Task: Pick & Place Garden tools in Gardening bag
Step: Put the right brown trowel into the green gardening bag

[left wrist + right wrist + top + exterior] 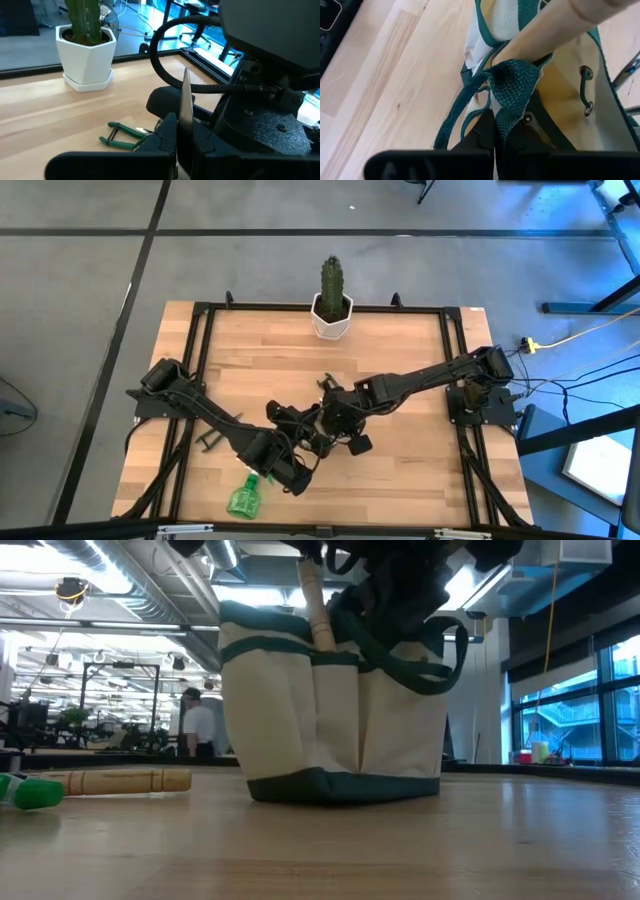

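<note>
Progress looks partial: the cream fabric gardening bag with dark green trim and loop handles [340, 710] stands upright mid-table, well in front of the green cactus in its white pot [332, 302], and one pale wooden tool handle [315, 605] already pokes from its mouth. The right gripper [495, 142] is clamped shut on a green woven bag handle [512, 90], seemingly holding the bag. The left gripper [182, 145], just beside the bag, pinches a thin silver metal blade [186, 107]. Still outside, by my reading: green-handled pruning shears [122, 136], a translucent green spray bottle [243, 498] and a wooden-handled tool [120, 781]. Both arms crowd the bag's opening.
</note>
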Robot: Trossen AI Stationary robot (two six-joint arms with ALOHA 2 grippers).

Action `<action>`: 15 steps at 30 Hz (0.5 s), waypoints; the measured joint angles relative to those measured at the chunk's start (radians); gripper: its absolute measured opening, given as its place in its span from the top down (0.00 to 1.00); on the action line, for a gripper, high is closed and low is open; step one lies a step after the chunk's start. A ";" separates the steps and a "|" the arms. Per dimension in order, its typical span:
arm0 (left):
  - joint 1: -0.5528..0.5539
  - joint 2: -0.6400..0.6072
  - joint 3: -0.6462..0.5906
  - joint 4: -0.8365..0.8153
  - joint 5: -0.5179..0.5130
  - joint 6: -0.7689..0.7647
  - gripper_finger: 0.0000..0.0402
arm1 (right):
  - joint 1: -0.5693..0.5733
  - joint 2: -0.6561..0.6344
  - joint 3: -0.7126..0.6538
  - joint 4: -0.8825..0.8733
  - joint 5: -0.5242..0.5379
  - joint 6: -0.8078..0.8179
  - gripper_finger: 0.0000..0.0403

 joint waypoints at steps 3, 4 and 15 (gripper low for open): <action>0.001 0.000 0.000 -0.011 0.005 -0.008 1.00 | -0.003 0.000 0.000 -0.002 0.000 0.000 1.00; 0.001 0.000 0.000 -0.012 0.005 -0.008 1.00 | -0.004 0.000 0.000 -0.002 0.000 0.000 1.00; 0.005 0.000 0.000 -0.014 -0.004 0.016 1.00 | -0.008 0.000 0.000 0.000 0.001 0.013 1.00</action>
